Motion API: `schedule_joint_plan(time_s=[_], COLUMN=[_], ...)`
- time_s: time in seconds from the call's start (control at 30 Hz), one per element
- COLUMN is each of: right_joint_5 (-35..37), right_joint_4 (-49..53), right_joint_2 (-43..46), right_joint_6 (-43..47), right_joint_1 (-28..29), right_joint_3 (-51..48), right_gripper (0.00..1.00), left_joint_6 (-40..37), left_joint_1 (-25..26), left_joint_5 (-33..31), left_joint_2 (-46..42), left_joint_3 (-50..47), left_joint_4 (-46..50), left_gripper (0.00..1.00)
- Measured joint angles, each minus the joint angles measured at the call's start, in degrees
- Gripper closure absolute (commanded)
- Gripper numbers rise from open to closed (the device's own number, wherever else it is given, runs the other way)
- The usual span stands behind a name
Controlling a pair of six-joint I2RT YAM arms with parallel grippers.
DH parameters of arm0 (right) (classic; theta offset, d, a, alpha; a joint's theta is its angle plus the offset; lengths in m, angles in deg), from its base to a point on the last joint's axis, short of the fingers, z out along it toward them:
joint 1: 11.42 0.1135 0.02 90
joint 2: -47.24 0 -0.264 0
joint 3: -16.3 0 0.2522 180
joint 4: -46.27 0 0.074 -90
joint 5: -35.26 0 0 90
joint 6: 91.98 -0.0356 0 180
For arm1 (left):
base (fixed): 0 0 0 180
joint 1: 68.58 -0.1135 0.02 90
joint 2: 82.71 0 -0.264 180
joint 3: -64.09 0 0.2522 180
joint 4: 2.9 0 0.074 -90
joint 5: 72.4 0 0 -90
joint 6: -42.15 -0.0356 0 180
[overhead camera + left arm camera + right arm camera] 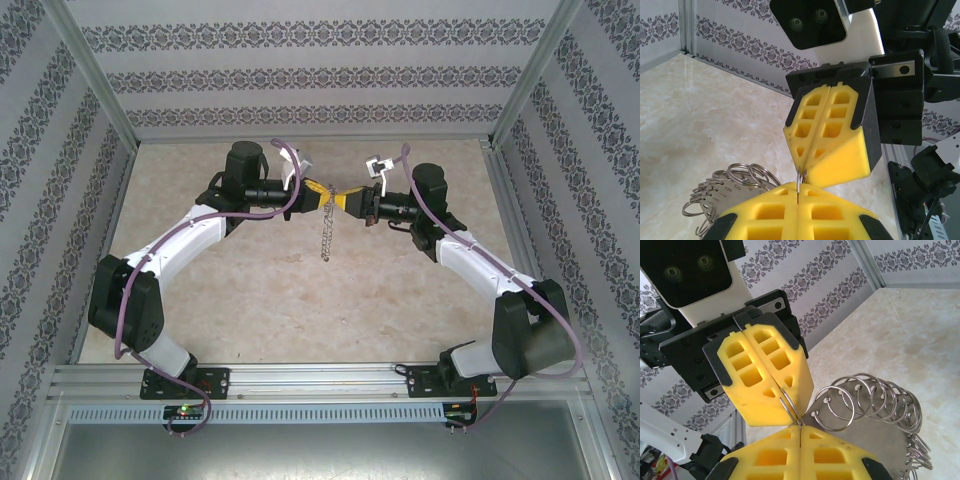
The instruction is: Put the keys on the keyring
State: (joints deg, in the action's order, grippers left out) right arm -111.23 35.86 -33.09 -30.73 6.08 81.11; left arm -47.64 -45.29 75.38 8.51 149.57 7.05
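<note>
Nearest the lens, at the bottom edge of the left wrist view, finds the yellow waffle-moulded tips of the left gripper (798, 189) shut flat together, nipping a thin silvery wire loop (799, 178). Just above, at frame centre, meets the matching yellow tips of the right gripper (804, 166), likewise fully closed on that same loop, tip to tip with the left. Looks, as a judgement, like the step of working a coil apart for threading: hold both pinches firm, draw or twist gently along the wire, avoid any jerk liable to spring the loop out of the soft pads, and leave the hanging weight free to swing. Behind the tips, at lower left, spots a fan of small silvery split rings (747, 175) strung on the large grey metal keyring (720, 184), dangling off the pinched loop clear of the pale marbled table (700, 110). From overhead, shows the keyring (325, 240) as a short chain-like strand hanging at frame centre. Sets the left arm (190, 235) and the right arm (470, 255) in mirrored bows, elbows out toward the lower corners of the frame, wrists level and pointed inward to meet mid-air before the patterned back wall (320, 80).
</note>
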Motion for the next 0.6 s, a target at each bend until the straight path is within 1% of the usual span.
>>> schedule_joint_plan(time_s=[0.23,0.27,0.3,0.33,0.37,0.47,0.6], right_joint_5=[-0.37,-0.63,-1.16,-1.73,-2.69,-4.42,-4.61], right_joint_4=[-0.66,-0.5,-0.2,0.22,0.63,2.1,3.15], right_joint_2=[-0.92,-1.44,-2.01,-2.6,-2.97,-2.64,1.2], right_joint_6=[0.42,0.55,0.66,0.68,0.9,1.49,1.49], right_joint_1=[1.4,1.57,1.84,2.12,2.27,1.42,-3.82], right_joint_3=[-0.79,-0.7,-0.48,-0.22,-0.11,-0.68,-1.95], right_gripper=[1.0,0.9,0.75,0.68,0.66,0.64,0.65], left_joint_6=[1.42,1.57,1.6,1.62,1.64,1.68,1.66], left_joint_1=[-0.07,-0.09,-0.11,-0.11,-0.04,0.0,0.0], left_joint_5=[-0.04,-0.2,-0.33,-0.44,-0.79,-0.87,-0.87], left_joint_2=[-0.5,-0.61,-0.61,-0.61,-0.61,-0.76,-0.98], left_joint_3=[-1.25,-1.44,-1.53,-1.57,-1.6,-1.6,-1.6], left_joint_4=[-0.98,-0.96,-0.96,-0.94,-1.11,-2.16,-2.32], left_gripper=[1.0,1.0,1.0,1.0,1.0,1.0,1.0])
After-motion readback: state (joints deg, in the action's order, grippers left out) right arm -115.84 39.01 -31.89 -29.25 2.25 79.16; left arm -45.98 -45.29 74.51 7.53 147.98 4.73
